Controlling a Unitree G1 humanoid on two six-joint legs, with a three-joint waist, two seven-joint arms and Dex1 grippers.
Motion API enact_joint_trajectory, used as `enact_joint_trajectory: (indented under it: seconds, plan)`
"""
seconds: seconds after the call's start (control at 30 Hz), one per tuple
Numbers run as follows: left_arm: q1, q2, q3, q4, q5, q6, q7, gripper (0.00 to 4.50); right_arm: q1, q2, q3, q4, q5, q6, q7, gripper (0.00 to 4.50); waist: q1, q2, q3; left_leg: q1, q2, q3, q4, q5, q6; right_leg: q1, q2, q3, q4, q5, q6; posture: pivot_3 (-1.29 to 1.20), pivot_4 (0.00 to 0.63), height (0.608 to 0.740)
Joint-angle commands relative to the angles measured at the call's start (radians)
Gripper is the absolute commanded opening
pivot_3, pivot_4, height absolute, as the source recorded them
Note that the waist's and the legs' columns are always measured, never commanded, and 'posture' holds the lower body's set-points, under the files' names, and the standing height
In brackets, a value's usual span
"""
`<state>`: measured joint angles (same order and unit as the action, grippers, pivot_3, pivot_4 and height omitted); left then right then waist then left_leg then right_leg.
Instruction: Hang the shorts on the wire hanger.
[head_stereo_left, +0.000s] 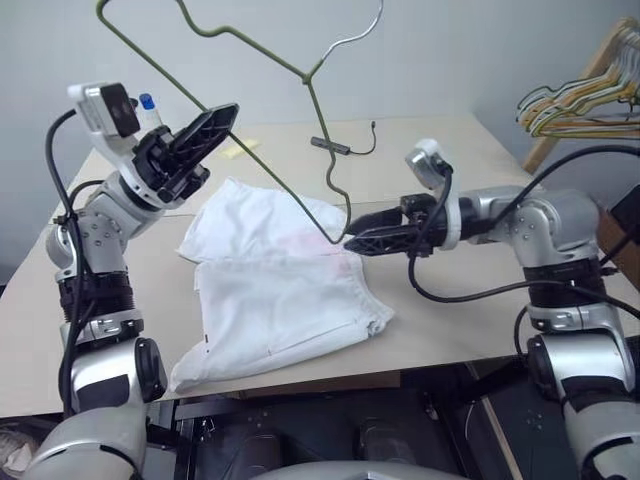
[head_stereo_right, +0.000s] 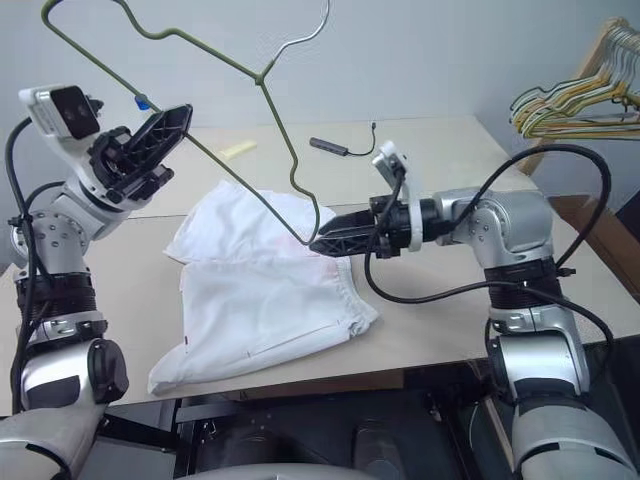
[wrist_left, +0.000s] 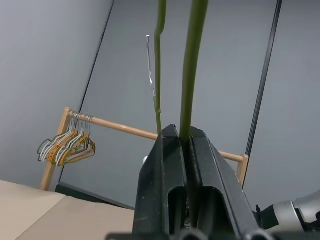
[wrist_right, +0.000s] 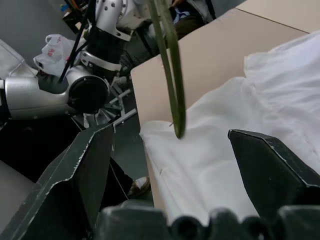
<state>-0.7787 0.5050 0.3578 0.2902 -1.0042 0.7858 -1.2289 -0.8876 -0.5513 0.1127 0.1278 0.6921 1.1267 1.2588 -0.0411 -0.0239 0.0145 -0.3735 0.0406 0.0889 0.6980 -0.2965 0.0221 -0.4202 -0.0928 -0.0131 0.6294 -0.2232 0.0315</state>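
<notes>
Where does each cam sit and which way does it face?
Left and right eye views: on the head, looking forward and down at the table, the shorts and both arms.
Left wrist view: along the left gripper, jaws shut on the wire hanger, facing a wall and a hanger rack.
Right wrist view: between the right gripper's open jaws, at the shorts and the left arm.
Shared: the wire hanger shows in all views.

I lose the wire hanger (head_stereo_left: 250, 60) top past the frame edge; bunch of hangers (head_stereo_left: 585, 105) cut off at right.
</notes>
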Motion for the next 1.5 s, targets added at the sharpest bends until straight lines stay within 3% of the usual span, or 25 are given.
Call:
enact_joint_trajectory:
  seconds: [0.03,0.47,0.6,0.9,1.17,1.2,1.5]
  plan:
    - [-0.031,-0.003,0.002,-0.013,-0.002,-0.02,-0.007,0.0,-0.032,0.005,-0.008,-0.004,0.015,0.004,-0.007,4.26,0.001,0.0,0.0,0.0,0.0,0.0,0.0,0.0,0.0,0.0,0.0,0.0,0.0,0.0,0.0,0.0,0.0,0.74]
    - [-0.035,-0.017,-0.005,-0.004,0.009,-0.023,-0.016,0.0,-0.055,0.042,0.007,0.009,0.012,-0.004,-0.029,4.26,-0.005,0.0,0.0,0.0,0.0,0.0,0.0,0.0,0.0,-0.001,0.0,0.0,0.0,0.0,0.0,-0.01,0.0,0.74]
    - [-0.032,-0.019,-0.007,-0.003,0.016,-0.022,-0.015,0.0,-0.066,0.048,-0.004,0.03,0.015,0.001,-0.04,3.35,-0.004,0.0,0.0,0.0,0.0,0.0,0.0,0.0,0.0,-0.001,0.0,0.0,0.0,0.0,0.0,-0.01,0.0,0.74]
    - [-0.021,-0.042,-0.008,0.007,0.024,-0.032,-0.009,0.0,-0.071,0.054,0.003,0.032,0.018,0.003,-0.045,0.12,-0.004,0.0,0.0,0.0,0.0,0.0,0.0,0.0,0.0,-0.001,0.0,0.0,0.0,0.0,0.0,-0.01,0.0,0.74]
    - [0.002,-0.065,-0.032,-0.003,0.098,-0.119,0.02,0.0,-0.07,0.057,0.0,0.032,0.017,-0.003,-0.045,0.05,-0.004,0.0,0.0,0.0,0.0,0.0,0.0,0.0,0.0,-0.001,0.0,0.0,0.0,0.0,0.0,-0.01,0.0,0.74]
    - [0.004,-0.067,-0.031,-0.005,0.093,-0.112,0.024,0.54,-0.069,0.057,-0.001,0.031,0.019,-0.003,-0.045,0.0,-0.004,0.0,0.0,0.0,0.0,0.0,0.0,0.0,0.0,-0.001,0.0,0.0,0.0,0.0,0.0,-0.01,0.0,0.74]
    - [0.024,-0.053,-0.063,-0.02,0.129,-0.113,0.041,3.41,-0.071,0.064,-0.016,0.042,0.023,-0.015,-0.046,0.0,-0.003,0.0,0.0,0.0,0.0,0.0,0.0,0.0,0.0,-0.001,0.0,0.0,0.0,0.0,0.0,0.0,0.0,0.74]
